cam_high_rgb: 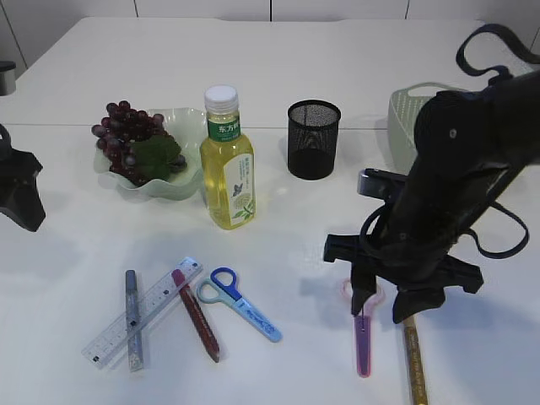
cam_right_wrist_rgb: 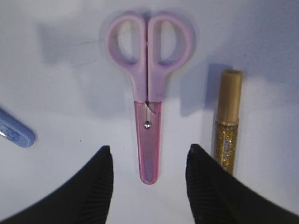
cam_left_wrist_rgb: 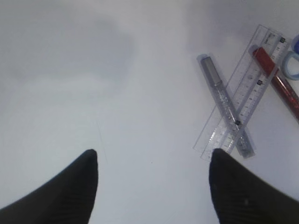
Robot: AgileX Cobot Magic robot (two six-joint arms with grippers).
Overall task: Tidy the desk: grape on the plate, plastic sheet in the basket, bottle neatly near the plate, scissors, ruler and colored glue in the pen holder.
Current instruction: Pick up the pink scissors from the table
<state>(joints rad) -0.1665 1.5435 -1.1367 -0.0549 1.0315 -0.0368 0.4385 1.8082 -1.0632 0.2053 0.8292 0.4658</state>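
Right gripper (cam_right_wrist_rgb: pixel 148 179) spread open above pink scissors (cam_right_wrist_rgb: pixel 148 100) near the bench's front right edge, gold glue (cam_right_wrist_rgb: pixel 226 123) just beside; handles half hidden in exterior view. Left gripper (cam_left_wrist_rgb: pixel 152 186) open over bare bench at left edge. Ruler (cam_left_wrist_rgb: pixel 243 91) crossed by silver glue (cam_left_wrist_rgb: pixel 226 107), front left.

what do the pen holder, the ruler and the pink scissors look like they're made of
Pen holder: looks like black metal mesh, matte; the white table top shows through a fine grid.
Ruler: clear plastic, probably acrylic; the table shows through it, and printed marks run along its edge.
Pink scissors: glossy opaque pink plastic handles; a translucent pink plastic sheath seems to cover the blades, with a metal pivot rivet visible.
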